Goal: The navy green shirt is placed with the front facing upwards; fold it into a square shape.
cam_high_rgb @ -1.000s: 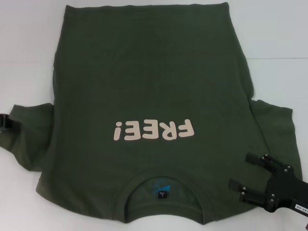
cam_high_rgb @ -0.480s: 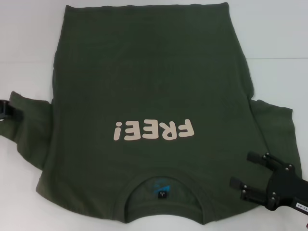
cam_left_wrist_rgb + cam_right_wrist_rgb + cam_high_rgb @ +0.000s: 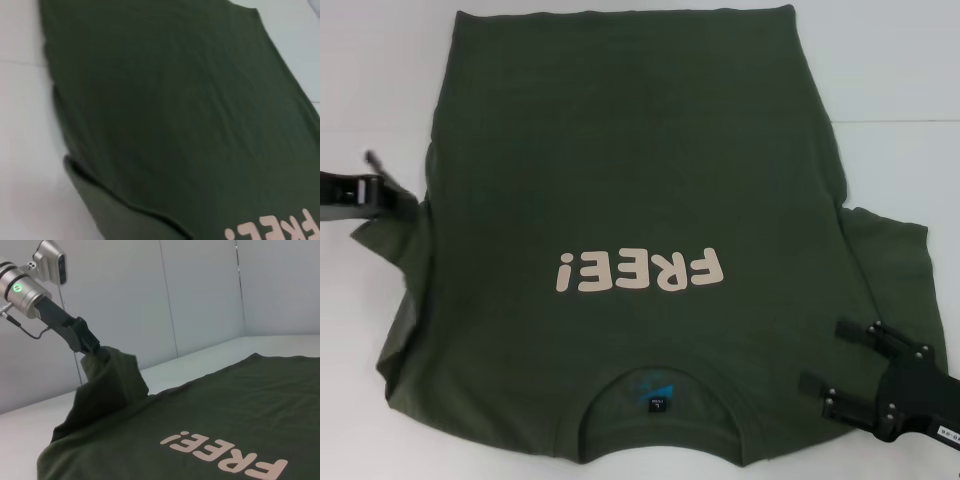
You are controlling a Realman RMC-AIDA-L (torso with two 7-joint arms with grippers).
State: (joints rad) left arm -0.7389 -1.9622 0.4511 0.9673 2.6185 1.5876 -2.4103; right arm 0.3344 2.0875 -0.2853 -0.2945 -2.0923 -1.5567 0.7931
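i see the navy green shirt lying front up on the white table, its long axis running from the hem at twelve o'clock to the collar at six, the "free!" lettering upside down to me. my left gripper sits at nine o'clock, clenched on the left sleeve; the right wrist view shows that cloth raised off the table and hanging from the fingertips in a peak. from that grip the body of the shirt lies toward three o'clock, so i judge the coming move to be a carry of the sleeve across the chest, at right angles to the long axis. my right gripper waits at about four o'clock, fingers spread, over the shoulder beside the right sleeve, holding nothing. the left arm is the nearer one for this fold. the left gripper's base is cut off by the edge of the head view, the lifted cloth covers its fingertips, and the left wrist view shows none of its own fingers, only shirt and table.
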